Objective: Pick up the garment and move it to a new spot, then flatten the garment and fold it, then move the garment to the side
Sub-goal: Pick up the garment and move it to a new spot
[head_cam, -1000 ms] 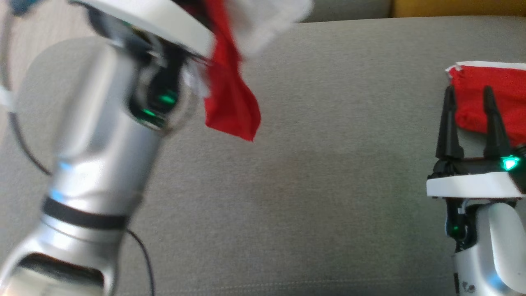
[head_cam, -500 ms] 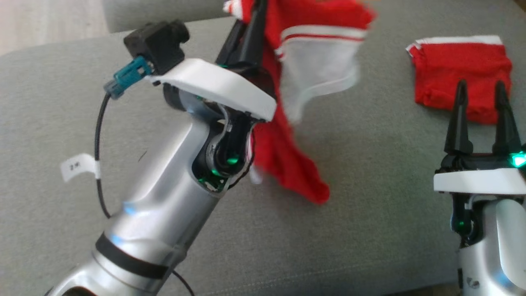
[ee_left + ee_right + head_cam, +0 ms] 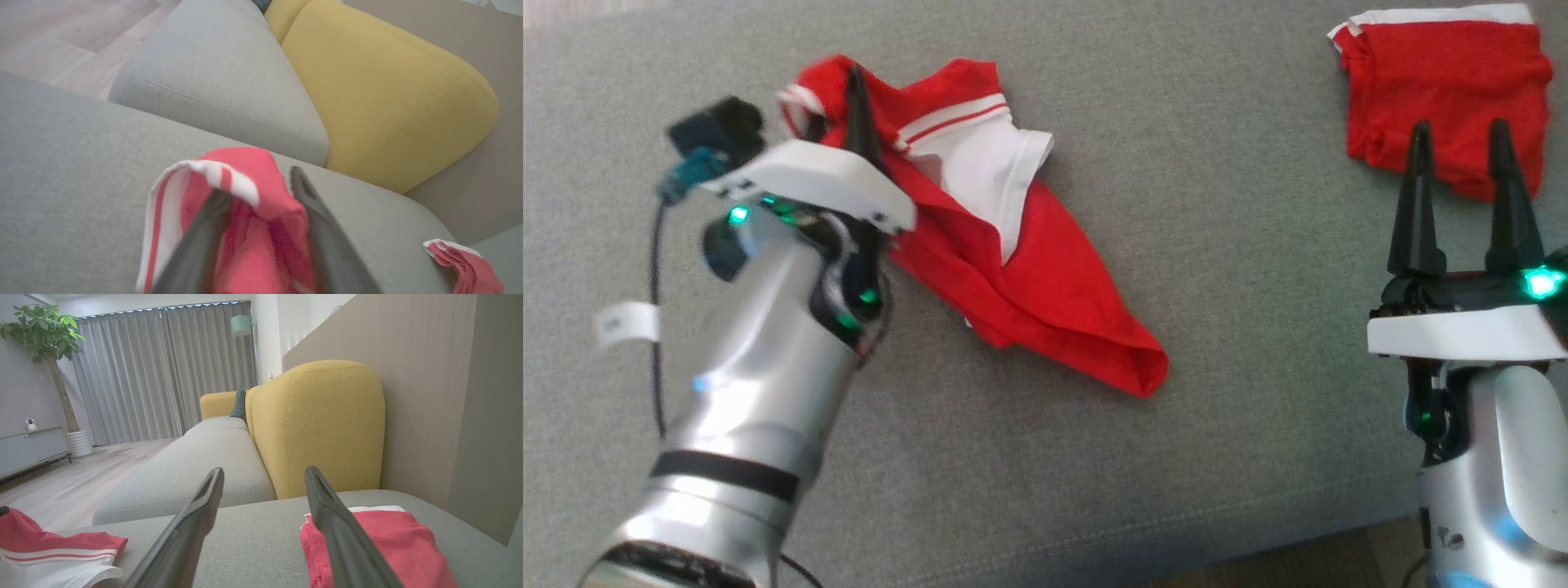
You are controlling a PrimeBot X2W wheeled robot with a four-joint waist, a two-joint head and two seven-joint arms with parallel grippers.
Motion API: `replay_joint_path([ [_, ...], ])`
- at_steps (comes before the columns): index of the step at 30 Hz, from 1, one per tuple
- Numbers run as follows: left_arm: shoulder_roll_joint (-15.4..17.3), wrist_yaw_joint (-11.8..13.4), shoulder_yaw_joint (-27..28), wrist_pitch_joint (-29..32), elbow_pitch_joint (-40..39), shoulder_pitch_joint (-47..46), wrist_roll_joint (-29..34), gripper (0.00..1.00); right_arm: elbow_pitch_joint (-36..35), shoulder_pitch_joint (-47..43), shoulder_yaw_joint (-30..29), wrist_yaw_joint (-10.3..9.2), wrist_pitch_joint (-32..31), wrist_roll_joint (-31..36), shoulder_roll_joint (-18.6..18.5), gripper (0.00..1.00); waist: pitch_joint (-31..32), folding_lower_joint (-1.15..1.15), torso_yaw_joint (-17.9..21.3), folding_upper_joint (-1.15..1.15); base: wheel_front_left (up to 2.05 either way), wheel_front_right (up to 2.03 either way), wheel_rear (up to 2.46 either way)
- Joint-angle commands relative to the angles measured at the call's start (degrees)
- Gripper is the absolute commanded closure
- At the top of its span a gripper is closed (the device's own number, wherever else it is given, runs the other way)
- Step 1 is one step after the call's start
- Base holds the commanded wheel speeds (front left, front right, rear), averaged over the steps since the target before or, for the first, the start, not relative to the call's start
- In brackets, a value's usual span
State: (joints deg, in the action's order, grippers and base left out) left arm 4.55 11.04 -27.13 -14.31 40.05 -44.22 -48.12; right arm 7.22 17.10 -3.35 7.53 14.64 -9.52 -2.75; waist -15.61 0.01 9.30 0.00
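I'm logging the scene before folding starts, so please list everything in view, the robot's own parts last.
crumpled red mesh shorts with white trim: one, red and white, seat left of centre, at the left gripper
folded red garment with white edge: one, red, seat's far right
grey fabric sofa seat: one, grey, under both garments
yellow back cushions: two, yellow, behind the seat
potted plant: one, green, room's far left
curtains: one run, grey, back wall
left gripper: one, dark, fingers parted with cloth draped over them
right gripper: one, dark, open, empty
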Motion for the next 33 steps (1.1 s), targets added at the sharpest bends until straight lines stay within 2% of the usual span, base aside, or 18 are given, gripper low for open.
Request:
replay_joint_path([
  [1, 1.6, -0.5, 2.9, -0.7, -1.3, -3.9, 1.5, 0.0, -1.8, 1.9, 1.6, -0.04, 0.4, 0.3, -0.1, 0.0, -0.3, -0.01, -0.3, 0.0, 0.0, 0.0, 0.0],
  [6, 1.5, -3.4, 8.5, -0.7, -1.1, -3.8, 6.3, 0.0, -1.3, 1.6, 1.6, -0.04, 0.4, 1.0, -0.1, 0.0, 0.4, -0.01, -2.0, 0.0, 0.0, 0.0, 0.0],
  [11, 2.0, -6.8, 13.2, -0.7, -5.5, -1.6, 11.9, 0.0, -0.5, 0.8, 1.5, -0.04, 0.4, 1.5, -0.1, 0.0, 2.7, -0.01, -4.9, 0.0, 0.0, 0.0, 0.0],
  [21, 4.6, -11.2, 16.7, -0.7, -15.6, 8.8, 19.9, 0.0, 0.9, -1.8, 2.6, -0.04, 0.4, 2.0, -0.1, 0.0, 7.8, -0.01, -10.5, 0.0, 0.0, 0.0, 0.0],
  [27, 4.9, -11.9, 19.3, -0.7, -24.5, 20.7, 23.2, 0.0, 1.6, -4.0, 5.1, -0.04, 0.4, 1.0, -0.1, 0.0, 9.9, -0.01, -12.9, 0.0, 0.0, 0.0, 0.0],
  [33, 2.5, -11.5, 20.9, -0.7, -31.7, 30.7, 27.7, 0.0, 1.8, -5.8, 5.8, -0.04, 0.4, -0.1, -0.1, 0.0, 10.8, -0.01, -14.9, 0.0, 0.0, 0.0, 0.0],
])
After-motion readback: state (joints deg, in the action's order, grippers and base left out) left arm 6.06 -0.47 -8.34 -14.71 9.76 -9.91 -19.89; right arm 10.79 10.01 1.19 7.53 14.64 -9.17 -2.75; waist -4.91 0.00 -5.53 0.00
